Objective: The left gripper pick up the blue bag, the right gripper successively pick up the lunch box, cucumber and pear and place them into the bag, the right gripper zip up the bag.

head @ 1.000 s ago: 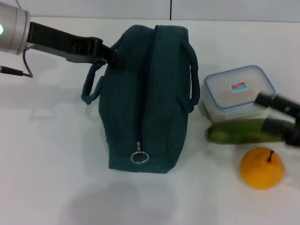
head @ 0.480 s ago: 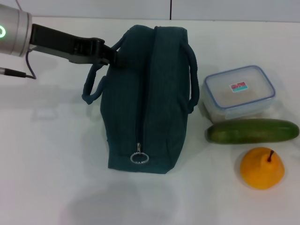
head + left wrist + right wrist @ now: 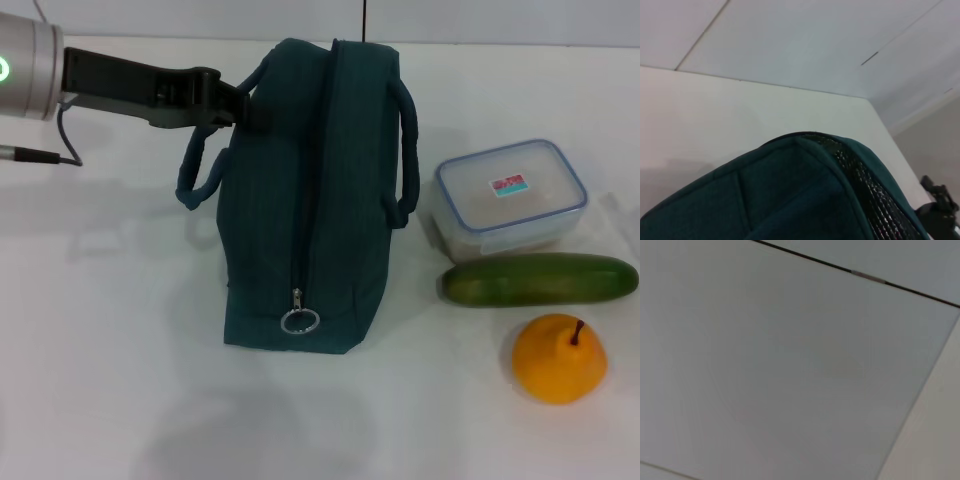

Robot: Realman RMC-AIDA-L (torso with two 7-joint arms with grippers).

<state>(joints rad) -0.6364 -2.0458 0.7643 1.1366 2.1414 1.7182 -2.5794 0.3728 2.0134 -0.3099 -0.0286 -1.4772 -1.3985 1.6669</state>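
So the task looks barely started: the blue bag (image 3: 310, 200) stands on the white table (image 3: 110, 330) with its zip run all the way down to the ring pull (image 3: 299, 321), and nothing is packed yet. The left gripper (image 3: 243, 105) reaches in from the left and sits right at the bag's near handle up by the top edge, apparently clamped on the fabric beside it, though I can't really tell how wide the jaws stand. The right gripper isn't in view at all; its wrist view only gives blank pale surface. Still sitting out to the right of the bag: the lunch box (image 3: 510, 196), clear rounded plastic with a blue-rimmed lid, the cucumber (image 3: 540, 279) just in front of it, long, smooth and glossy green, then the pear (image 3: 559, 358), plump and orange-yellow with a short dark stem. The bag is soft woven fabric, floppy loop handles, and the left wrist view catches shiny foil lining (image 3: 875, 200) along its top seam. My read: all three picks and the zipping are left.
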